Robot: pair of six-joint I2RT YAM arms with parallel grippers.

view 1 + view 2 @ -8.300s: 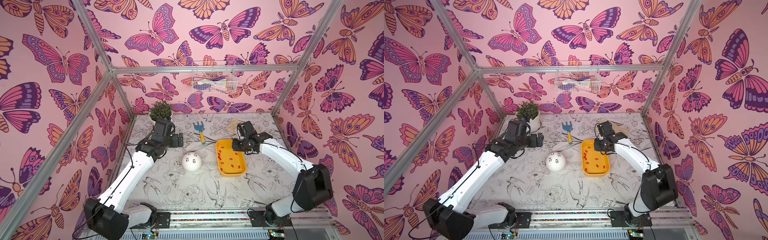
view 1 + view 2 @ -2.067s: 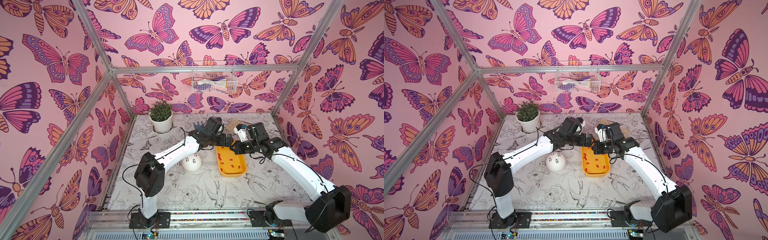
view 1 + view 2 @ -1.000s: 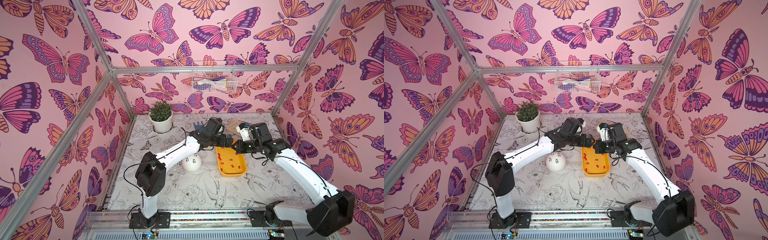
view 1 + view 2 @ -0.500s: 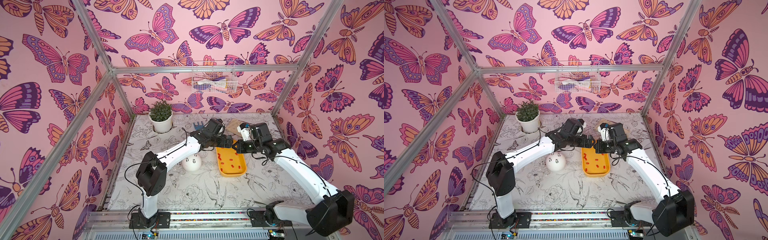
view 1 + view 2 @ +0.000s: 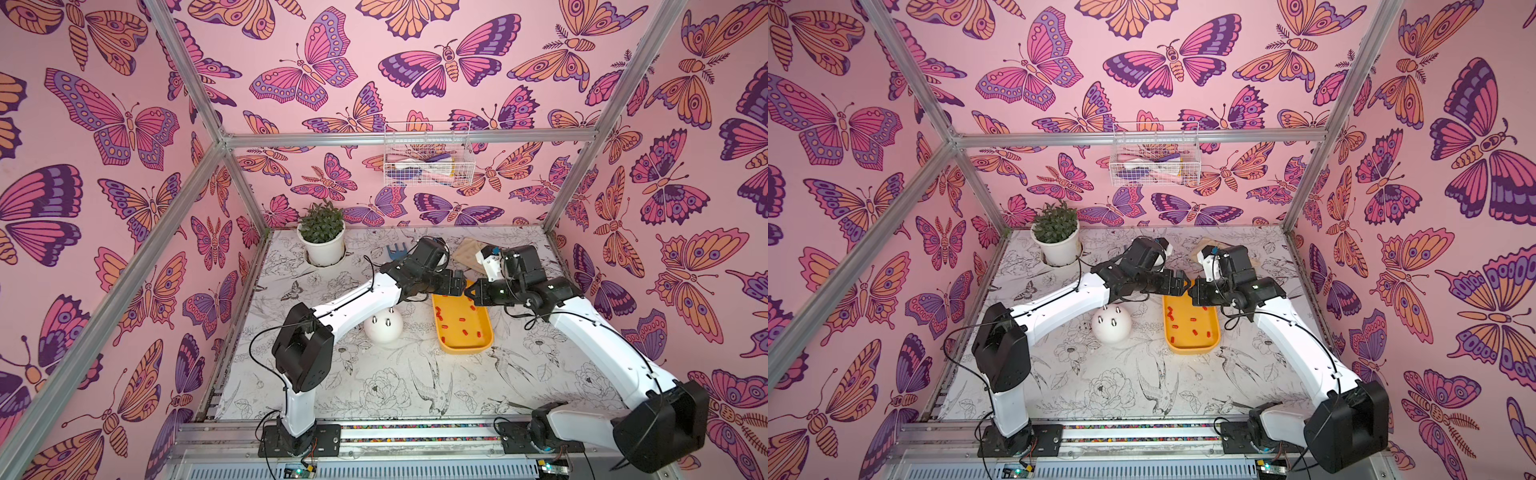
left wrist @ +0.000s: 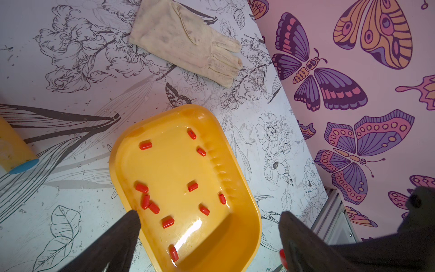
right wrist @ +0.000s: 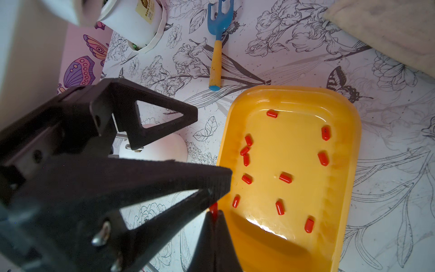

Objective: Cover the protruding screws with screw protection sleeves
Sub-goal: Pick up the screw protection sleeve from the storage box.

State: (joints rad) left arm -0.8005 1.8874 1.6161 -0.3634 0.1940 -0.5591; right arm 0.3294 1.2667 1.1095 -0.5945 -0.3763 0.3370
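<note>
1. The surface [image 5: 395,386] carries a black-line flower print. Pink butterfly walls enclose it, with a potted plant [image 5: 322,235] in the far left corner.
2. The wire basket [image 5: 426,160] on the back wall appears in both top views only. I cannot identify its contents.
3. Only my left wrist view shows the whole glove [image 6: 188,44]. Only my right wrist view shows nearly the whole hand rake [image 7: 217,47]; both wrist views show the pinched sleeve [image 7: 213,208].
4. The yellow tray [image 5: 465,348] holds eleven loose screw protection sleeves [image 6: 193,187].
5. My right gripper [image 7: 214,215] is closed on the pinched sleeve above the tray's far end. My left gripper [image 5: 460,282] faces it, spread wide and empty.
6. The protruding screws [image 5: 1113,321] stand bare on the white dome [image 5: 1112,336], left of the tray.
</note>
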